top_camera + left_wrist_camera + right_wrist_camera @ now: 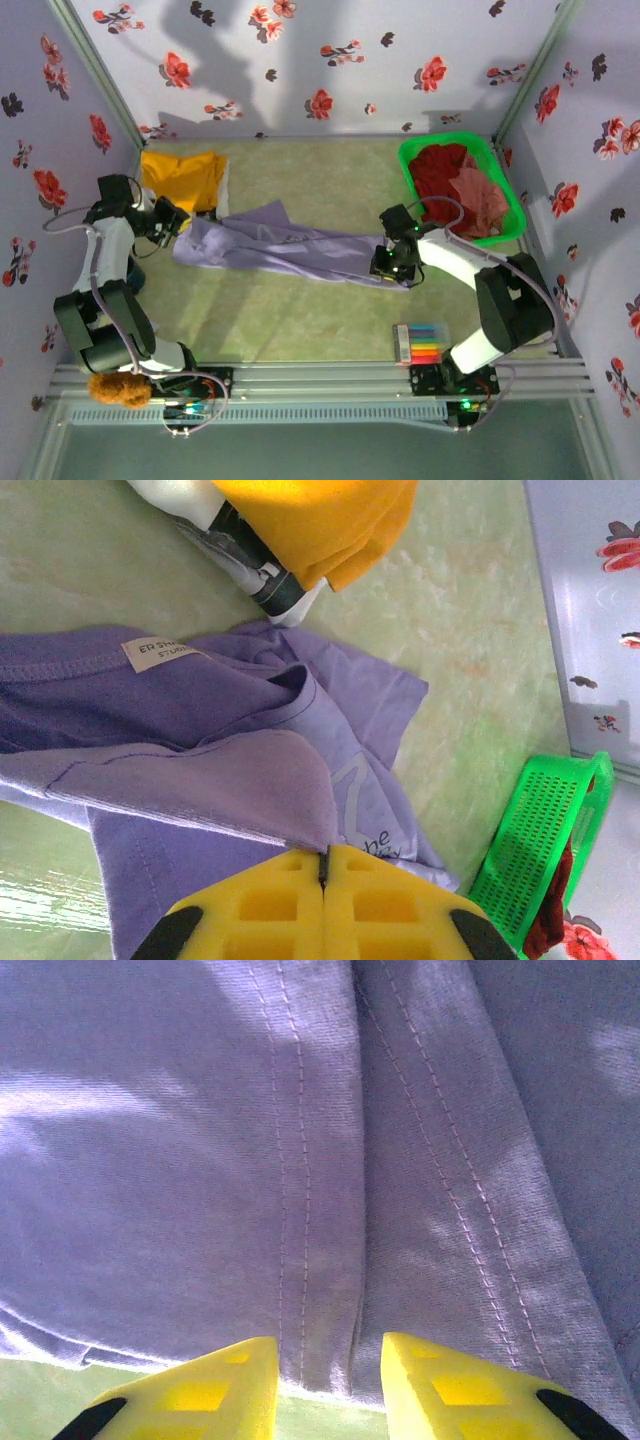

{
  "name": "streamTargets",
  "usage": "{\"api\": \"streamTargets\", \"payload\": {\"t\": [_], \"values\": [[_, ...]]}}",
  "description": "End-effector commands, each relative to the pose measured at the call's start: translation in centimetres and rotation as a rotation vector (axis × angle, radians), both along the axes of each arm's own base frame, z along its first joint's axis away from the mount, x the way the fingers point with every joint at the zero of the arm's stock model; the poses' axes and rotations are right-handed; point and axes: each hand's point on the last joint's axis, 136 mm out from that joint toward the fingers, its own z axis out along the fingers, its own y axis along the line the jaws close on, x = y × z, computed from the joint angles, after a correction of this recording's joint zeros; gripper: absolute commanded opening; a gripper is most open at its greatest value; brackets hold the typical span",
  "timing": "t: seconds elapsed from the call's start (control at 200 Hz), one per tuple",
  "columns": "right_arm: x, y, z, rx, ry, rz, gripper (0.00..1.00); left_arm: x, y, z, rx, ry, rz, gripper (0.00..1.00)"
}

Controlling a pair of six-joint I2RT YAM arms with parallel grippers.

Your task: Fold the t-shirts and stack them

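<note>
Left fingers [250,910] pinch the lavender t-shirt [200,700]; right fingers [200,1390] stand parted over its hem.

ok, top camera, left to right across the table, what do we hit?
left gripper, pinching the shirt's left end → lavender t-shirt → right gripper at its right hem → green basket

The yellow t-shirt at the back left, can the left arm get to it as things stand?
Probably in reach, but not free: the yellow t-shirt lies just beyond the left gripper, which is shut on the purple t-shirt and must let go first.
</note>
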Motion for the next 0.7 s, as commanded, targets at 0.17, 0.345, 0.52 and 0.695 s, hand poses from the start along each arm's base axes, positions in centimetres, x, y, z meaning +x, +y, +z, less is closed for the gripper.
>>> {"api": "streamTargets", "payload": {"t": [0.17, 0.345, 0.52, 0.695], "values": [[-0.4, -0.3, -0.9, -0.003, 0.040, -0.028, 0.25, -0.4, -0.4, 0.7, 0.019, -0.025, -0.018, 0.00], [-0.2, -0.1, -1.3, 0.008, 0.048, -0.035, 0.27, -0.4, -0.3, 0.8, 0.022, -0.028, -0.018, 0.00], [-0.2, 0.2, -1.5, 0.025, 0.050, -0.030, 0.25, -0.4, -0.4, 0.9, 0.021, -0.027, -0.016, 0.00], [0.0, 0.4, -0.7, 0.043, 0.031, -0.034, 0.06, -0.6, -0.4, 1.1, 0.024, -0.031, -0.019, 0.00]]}}
